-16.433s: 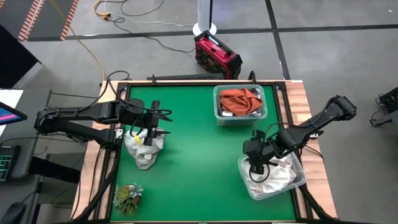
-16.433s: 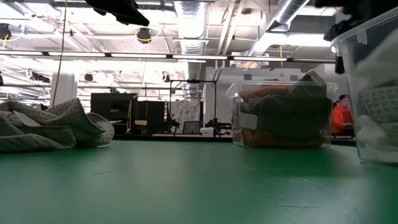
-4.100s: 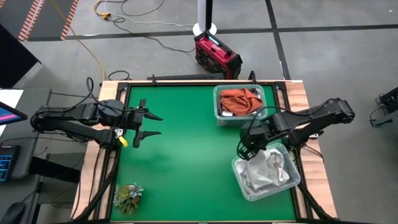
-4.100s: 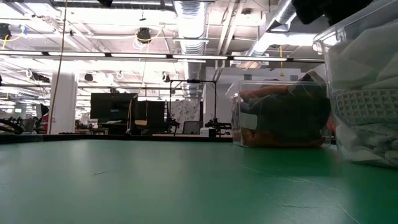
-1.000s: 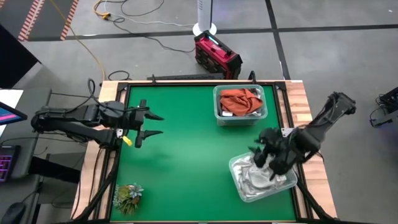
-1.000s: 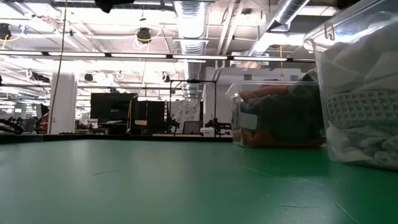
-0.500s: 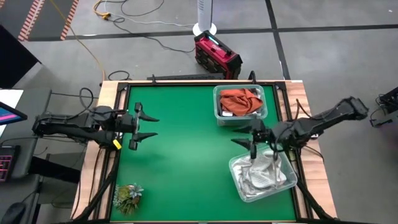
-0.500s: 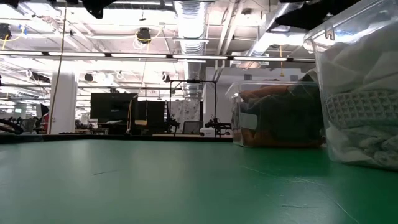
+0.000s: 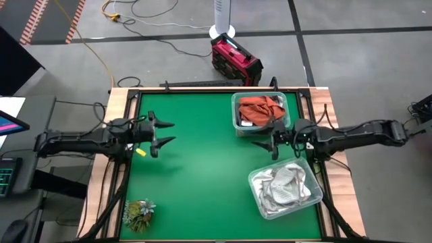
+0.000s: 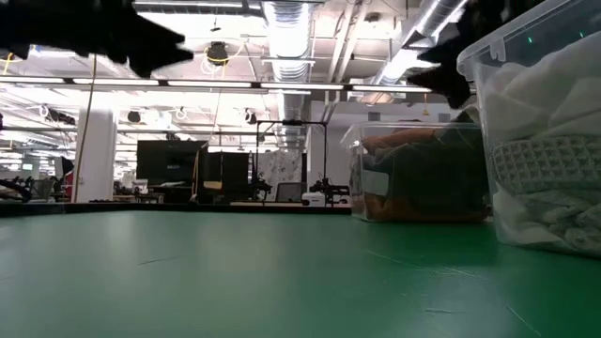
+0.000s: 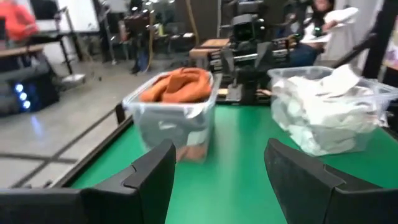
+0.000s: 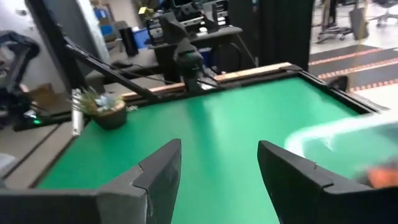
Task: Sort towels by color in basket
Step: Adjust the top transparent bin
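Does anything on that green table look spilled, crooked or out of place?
Only slightly: the clear plastic bin of white towels sits skewed to the table's edges, while the clear bin with the rust-orange towel sits square. A small green leafy tuft lies alone in the corner. Nothing has spilled.

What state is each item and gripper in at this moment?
left gripper: open, empty, above the table's left edge.
right gripper: open, empty, between the two bins.
rust-orange towel: bunched in the far clear bin.
white towels: piled in the near clear bin.
green leafy tuft: on the mat's near left corner.
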Available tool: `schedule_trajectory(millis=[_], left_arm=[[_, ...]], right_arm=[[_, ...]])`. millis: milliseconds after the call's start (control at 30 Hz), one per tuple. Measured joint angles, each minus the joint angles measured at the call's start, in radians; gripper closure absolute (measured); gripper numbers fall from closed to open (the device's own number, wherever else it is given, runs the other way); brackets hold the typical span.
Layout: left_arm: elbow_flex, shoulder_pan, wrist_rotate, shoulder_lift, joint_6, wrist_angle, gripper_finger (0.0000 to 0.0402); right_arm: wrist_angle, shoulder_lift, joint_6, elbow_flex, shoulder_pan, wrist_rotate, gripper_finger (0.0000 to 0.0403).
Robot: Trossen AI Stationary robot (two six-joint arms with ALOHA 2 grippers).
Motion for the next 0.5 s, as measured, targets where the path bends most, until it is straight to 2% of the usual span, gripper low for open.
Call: schedule_trajectory(millis=[233,400,500], left_arm=[[-0.068,0.035,-0.01,-0.1,-0.046,0.007,0.0166],[-0.122,0.035,-0.041,-0.236,-0.083,0.003,0.0166],[-0.156,0.035,-0.041,-0.32,-0.129,-0.024,0.0166]], right_arm=[[0.192,-0.12,0.013,-0.195,-0.05,-0.001,0.0164],[0.194,-0.206,0.01,-0.251,-0.07,-0.006,0.0164],[0.138,-0.254,0.002,-0.261,-0.07,-0.018,0.0164]])
